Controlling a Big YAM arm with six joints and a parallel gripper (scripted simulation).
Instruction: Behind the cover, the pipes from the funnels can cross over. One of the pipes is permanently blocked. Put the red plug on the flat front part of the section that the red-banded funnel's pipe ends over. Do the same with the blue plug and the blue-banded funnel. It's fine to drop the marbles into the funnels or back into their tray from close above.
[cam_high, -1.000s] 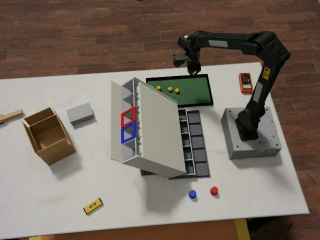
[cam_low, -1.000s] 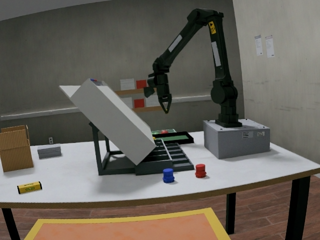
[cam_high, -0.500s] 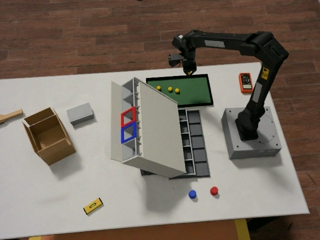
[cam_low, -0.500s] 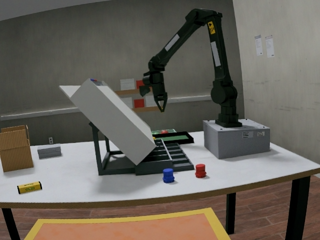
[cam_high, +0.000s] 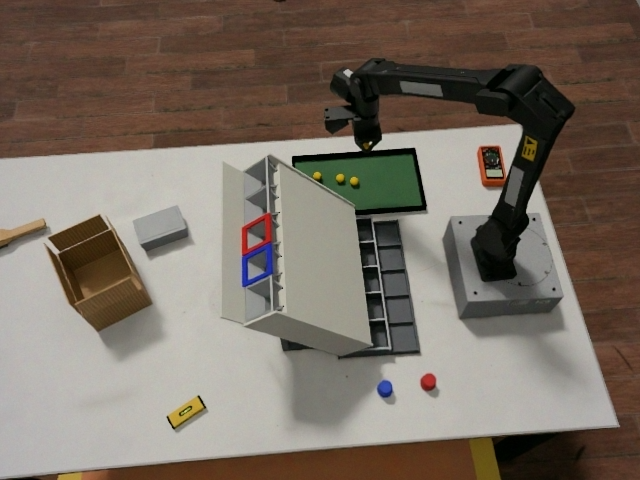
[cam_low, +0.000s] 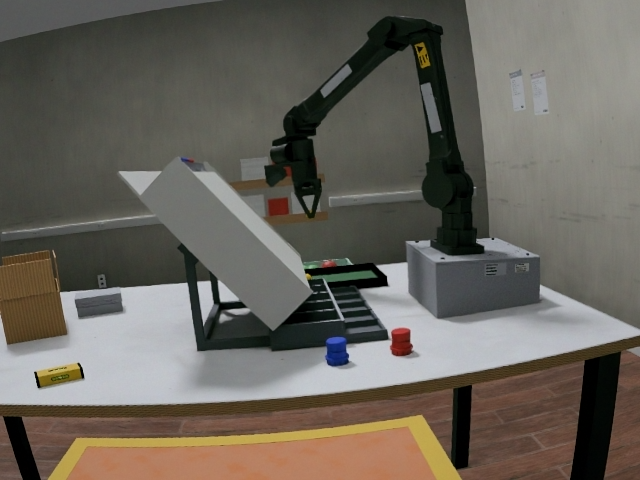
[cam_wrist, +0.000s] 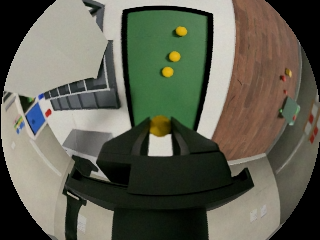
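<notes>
My gripper (cam_high: 367, 145) (cam_low: 310, 212) (cam_wrist: 160, 121) is shut on a yellow marble (cam_high: 367, 146) (cam_wrist: 160, 124) and holds it high above the far edge of the green marble tray (cam_high: 392, 180) (cam_low: 346, 275) (cam_wrist: 147, 40). Three more yellow marbles (cam_high: 339, 178) (cam_wrist: 174, 56) lie in the tray. The red-banded funnel (cam_high: 256, 233) and the blue-banded funnel (cam_high: 257, 265) sit side by side at the top of the sloped white cover (cam_high: 315, 263) (cam_low: 227, 237). The grey sections (cam_high: 392, 279) (cam_low: 356, 310) lie at the cover's foot. The red plug (cam_high: 428, 381) (cam_low: 401, 341) and the blue plug (cam_high: 384, 388) (cam_low: 336, 351) stand on the table in front of the sections.
The arm's grey base block (cam_high: 501, 268) (cam_low: 473, 276) stands at the right. An orange meter (cam_high: 491, 165) lies behind it. A cardboard box (cam_high: 95, 271) (cam_low: 31, 294), a grey block (cam_high: 160, 227) (cam_low: 98, 302) and a yellow level (cam_high: 186, 411) (cam_low: 58, 374) are on the left.
</notes>
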